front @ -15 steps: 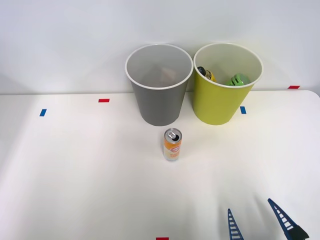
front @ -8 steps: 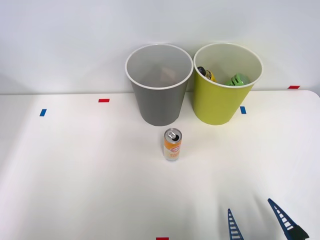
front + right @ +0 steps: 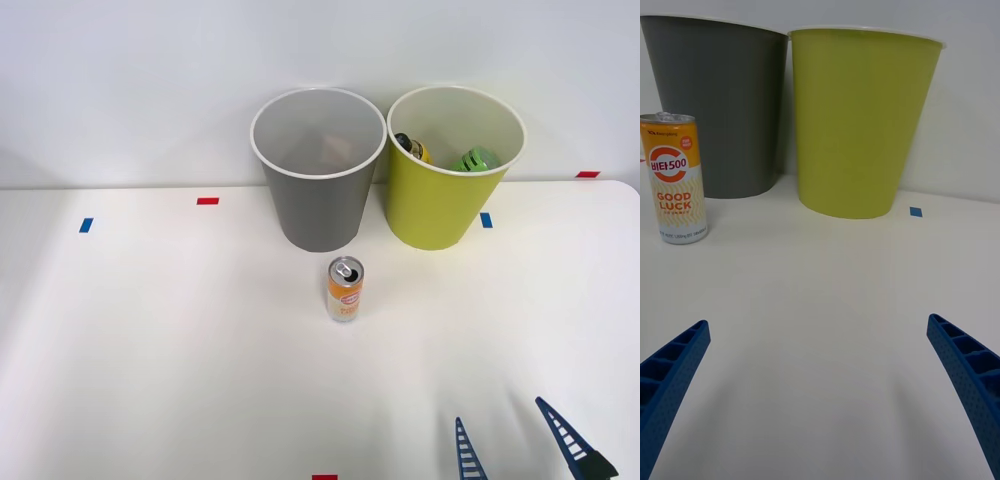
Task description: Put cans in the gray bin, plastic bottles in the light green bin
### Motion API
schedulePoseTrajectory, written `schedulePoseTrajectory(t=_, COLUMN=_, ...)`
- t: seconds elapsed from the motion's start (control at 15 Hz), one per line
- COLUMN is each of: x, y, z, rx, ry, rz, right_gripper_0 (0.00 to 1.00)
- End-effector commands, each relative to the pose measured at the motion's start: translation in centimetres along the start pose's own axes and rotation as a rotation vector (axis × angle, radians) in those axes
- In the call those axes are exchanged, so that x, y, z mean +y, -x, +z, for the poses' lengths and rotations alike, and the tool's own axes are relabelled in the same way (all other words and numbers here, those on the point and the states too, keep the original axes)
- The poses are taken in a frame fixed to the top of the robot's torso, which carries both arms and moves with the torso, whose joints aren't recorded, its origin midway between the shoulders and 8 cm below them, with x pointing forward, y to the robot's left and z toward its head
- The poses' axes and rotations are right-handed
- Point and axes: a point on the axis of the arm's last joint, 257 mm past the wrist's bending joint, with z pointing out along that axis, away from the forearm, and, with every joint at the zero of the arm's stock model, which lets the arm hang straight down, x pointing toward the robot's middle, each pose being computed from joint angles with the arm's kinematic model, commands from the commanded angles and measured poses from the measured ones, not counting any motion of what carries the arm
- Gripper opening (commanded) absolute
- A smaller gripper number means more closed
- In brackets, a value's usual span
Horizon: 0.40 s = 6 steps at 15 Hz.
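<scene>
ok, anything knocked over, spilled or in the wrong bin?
Nothing stands out. The slim orange-and-white drink can stands upright on the table, opened but no spill. Yellow-labelled and green plastic bottles lie in the yellow-green bin.

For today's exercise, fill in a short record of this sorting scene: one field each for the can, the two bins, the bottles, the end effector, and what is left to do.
can: upright on the table, in front of the gray bin, opened top
gray bin: upright at the back, beside the green bin
green bin: upright, to the gray bin's right
bottles: yellow bottle and green bottle inside the green bin
end effector: right, open, holding nothing, low over the table near the front edge, apart from the can
left to do: can not yet in the gray bin
</scene>
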Motion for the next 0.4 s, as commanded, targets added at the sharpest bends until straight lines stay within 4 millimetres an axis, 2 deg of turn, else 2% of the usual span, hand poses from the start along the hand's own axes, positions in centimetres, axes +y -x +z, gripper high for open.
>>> schedulePoseTrajectory(t=0.07, x=0.0, y=0.0, z=0.0, rx=0.0, ry=0.0, rz=0.0, right_gripper_0=1.0)
schedulePoseTrajectory(t=0.4, x=0.0, y=0.0, z=0.0, rx=0.0, ry=0.0, rz=0.0, right_gripper_0=1.0)
